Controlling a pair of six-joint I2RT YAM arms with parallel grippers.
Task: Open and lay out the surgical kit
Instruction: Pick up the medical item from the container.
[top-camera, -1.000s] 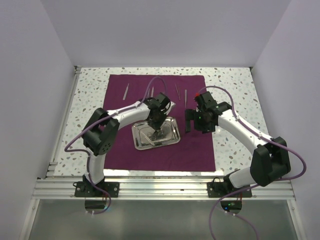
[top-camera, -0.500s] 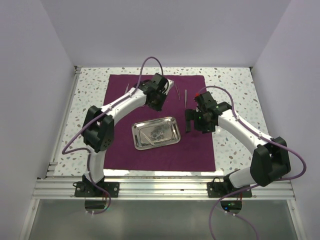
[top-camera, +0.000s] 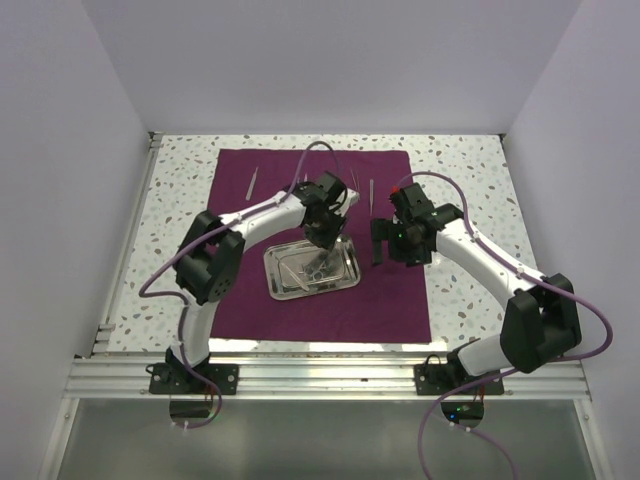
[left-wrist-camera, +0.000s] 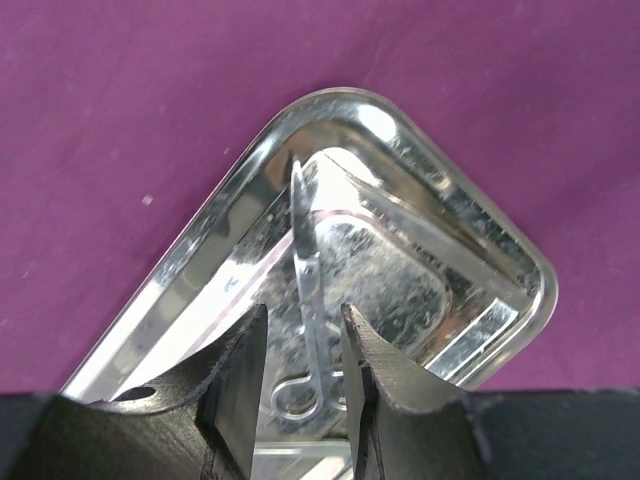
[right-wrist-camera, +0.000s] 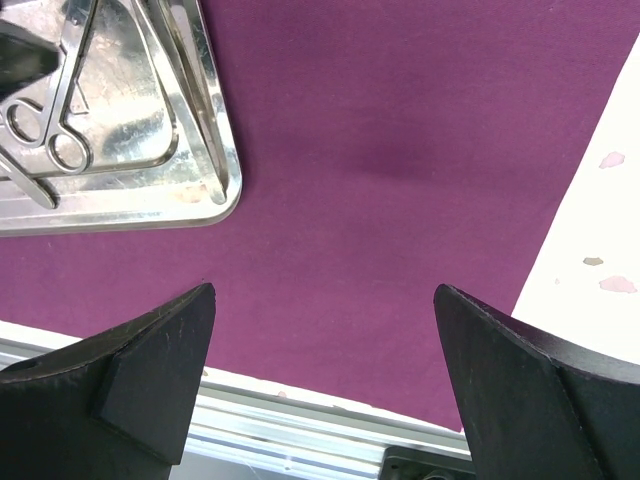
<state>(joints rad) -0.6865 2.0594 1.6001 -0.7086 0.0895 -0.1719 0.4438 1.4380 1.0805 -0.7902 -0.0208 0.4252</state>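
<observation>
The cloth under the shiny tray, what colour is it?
Dark purple cloth, clearest in the right wrist view.

Left gripper (top-camera: 322, 243) over steel tray (top-camera: 345, 276), purple cloth (top-camera: 400, 290)

Dark purple cloth (top-camera: 320, 290) spread flat on the speckled table (top-camera: 460, 300). Shiny steel tray (top-camera: 347, 268) with rounded corners near its middle, holding scissors (left-wrist-camera: 308, 300) and probably a second ring-handled instrument (right-wrist-camera: 45, 130). Thin silver tweezers (top-camera: 252, 182) and more slim instruments (top-camera: 371, 190) laid out along the far edge.
</observation>
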